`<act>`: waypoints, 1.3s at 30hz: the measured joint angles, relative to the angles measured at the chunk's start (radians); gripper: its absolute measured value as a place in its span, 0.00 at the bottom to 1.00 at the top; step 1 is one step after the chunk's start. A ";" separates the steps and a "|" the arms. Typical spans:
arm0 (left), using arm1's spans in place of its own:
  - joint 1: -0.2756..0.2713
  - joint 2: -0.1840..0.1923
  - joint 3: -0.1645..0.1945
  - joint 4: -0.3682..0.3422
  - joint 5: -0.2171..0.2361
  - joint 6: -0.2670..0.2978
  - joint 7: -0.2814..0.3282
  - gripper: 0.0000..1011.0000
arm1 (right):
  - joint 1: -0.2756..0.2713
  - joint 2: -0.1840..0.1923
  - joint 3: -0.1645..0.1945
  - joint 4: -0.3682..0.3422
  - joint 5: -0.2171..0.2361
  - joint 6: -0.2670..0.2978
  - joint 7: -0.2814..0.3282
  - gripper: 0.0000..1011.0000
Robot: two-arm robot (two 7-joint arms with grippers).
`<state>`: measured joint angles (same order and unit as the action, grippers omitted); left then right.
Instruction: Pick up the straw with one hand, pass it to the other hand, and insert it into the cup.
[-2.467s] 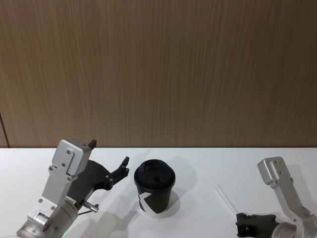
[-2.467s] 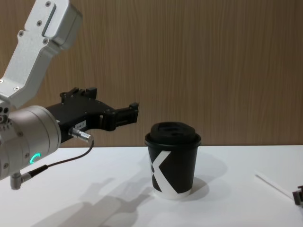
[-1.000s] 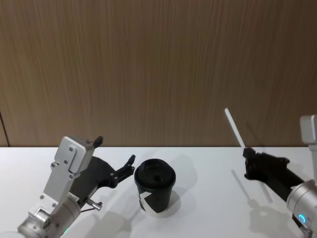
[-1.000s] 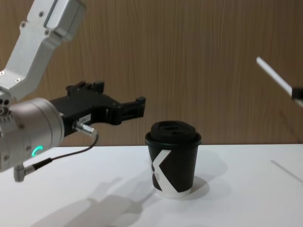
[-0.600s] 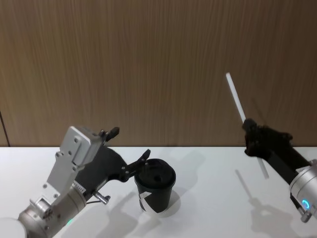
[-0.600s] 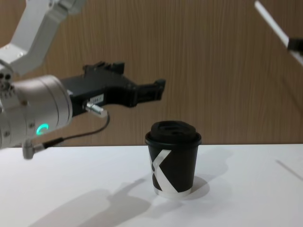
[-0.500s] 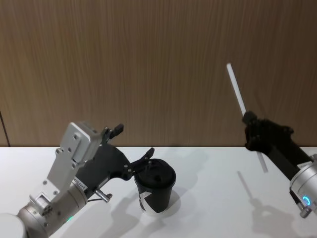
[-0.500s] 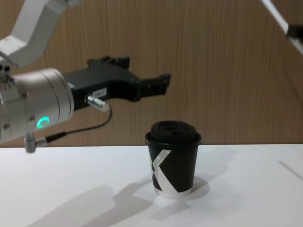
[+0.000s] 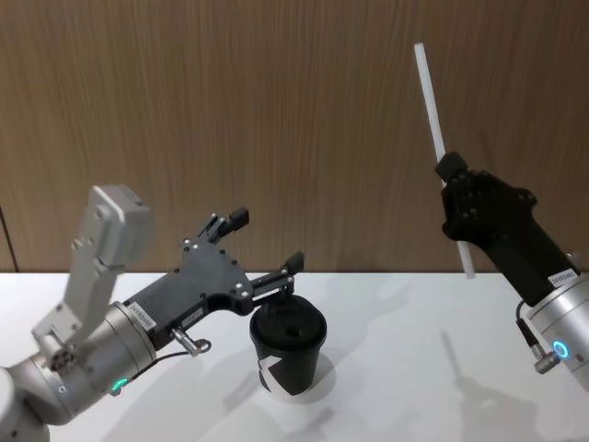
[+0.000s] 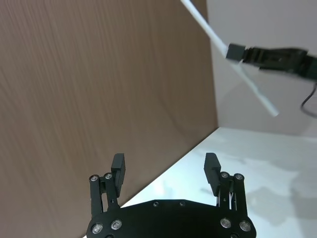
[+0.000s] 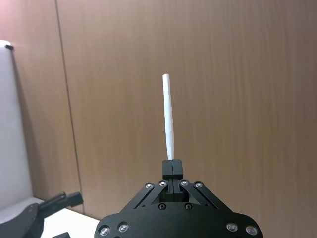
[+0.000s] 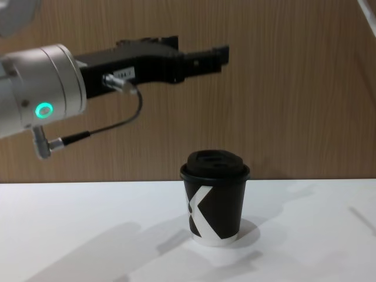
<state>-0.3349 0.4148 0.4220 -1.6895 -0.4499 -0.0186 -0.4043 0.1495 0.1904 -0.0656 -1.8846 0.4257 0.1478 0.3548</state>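
The cup (image 12: 215,200) stood upright with its lid on, near the middle of the white counter (image 12: 76,229). The chest view showed its K mark side-on, and the head view showed its lid from above. Above it and to its left hung the left hand (image 9: 268,238), fingers apart and empty. Over the counter's right side, the raised right hand (image 9: 448,168) was clamped on the straw (image 9: 430,87), which tilted steeply with its lower end poking out below. The right wrist view showed those fingers pressed together. A wood wall (image 9: 276,110) stood behind.
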 joint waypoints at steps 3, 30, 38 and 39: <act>-0.001 0.000 -0.009 0.000 -0.041 0.004 -0.029 0.99 | 0.003 -0.005 -0.004 0.003 0.017 -0.009 0.010 0.00; -0.011 0.002 -0.054 0.010 -0.316 0.060 -0.201 0.99 | -0.030 -0.007 -0.009 0.063 0.142 0.004 0.052 0.00; -0.018 0.002 -0.045 0.015 -0.345 0.066 -0.222 0.99 | -0.038 0.002 -0.020 0.076 0.160 0.011 0.066 0.00; -0.019 0.002 -0.043 0.015 -0.349 0.068 -0.225 0.99 | -0.039 0.003 -0.022 0.076 0.161 0.011 0.068 0.00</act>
<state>-0.3543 0.4167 0.3792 -1.6744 -0.7994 0.0491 -0.6292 0.1107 0.1934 -0.0872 -1.8083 0.5872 0.1592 0.4229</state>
